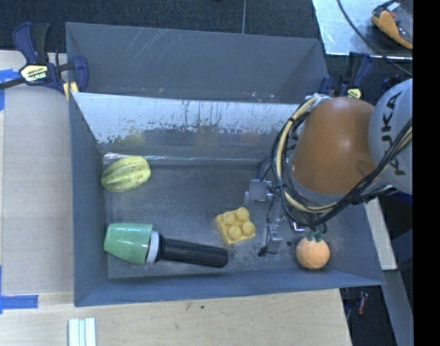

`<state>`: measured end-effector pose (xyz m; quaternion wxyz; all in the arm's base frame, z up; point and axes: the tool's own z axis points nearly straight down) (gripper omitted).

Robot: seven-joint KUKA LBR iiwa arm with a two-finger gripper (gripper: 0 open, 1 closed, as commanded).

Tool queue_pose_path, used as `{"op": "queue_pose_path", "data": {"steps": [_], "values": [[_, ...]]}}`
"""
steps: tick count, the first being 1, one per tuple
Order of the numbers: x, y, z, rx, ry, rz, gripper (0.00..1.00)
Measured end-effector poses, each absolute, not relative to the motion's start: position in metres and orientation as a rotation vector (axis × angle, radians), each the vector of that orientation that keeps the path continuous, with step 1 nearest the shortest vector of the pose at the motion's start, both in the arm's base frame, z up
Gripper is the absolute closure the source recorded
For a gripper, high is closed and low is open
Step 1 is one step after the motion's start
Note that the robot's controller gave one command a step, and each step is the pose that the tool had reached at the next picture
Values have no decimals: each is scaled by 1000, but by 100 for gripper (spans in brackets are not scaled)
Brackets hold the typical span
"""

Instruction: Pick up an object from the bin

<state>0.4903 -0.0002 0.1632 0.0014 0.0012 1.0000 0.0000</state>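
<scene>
**Grey bin between dark and pale surfaces**

The grey metal bin (pixel 205 71) has a dark matte surface (pixel 133 6) beyond its far rim and a pale beige surface (pixel 32 193) along its left and near rims. A thin grey cable (pixel 243 13) crosses the dark surface to the far rim. A white sheet (pixel 353 13) lies beyond the bin's far right corner. Light glares softly on the far wall.

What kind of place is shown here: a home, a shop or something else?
Probably a robotics lab bench for grasping tests: a KUKA arm reaches into a grey metal bin holding toy-like things, such as a small orange fruit.
</scene>
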Motion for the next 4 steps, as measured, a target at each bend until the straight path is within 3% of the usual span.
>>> {"op": "queue_pose_path", "data": {"steps": [2, 3, 4], "values": [[499, -4, 151, -52, 3133, 0, 0], [558, 5, 71, -390, 3105, -1, 0], [546, 15, 73, -381, 3100, -6, 100]]}}
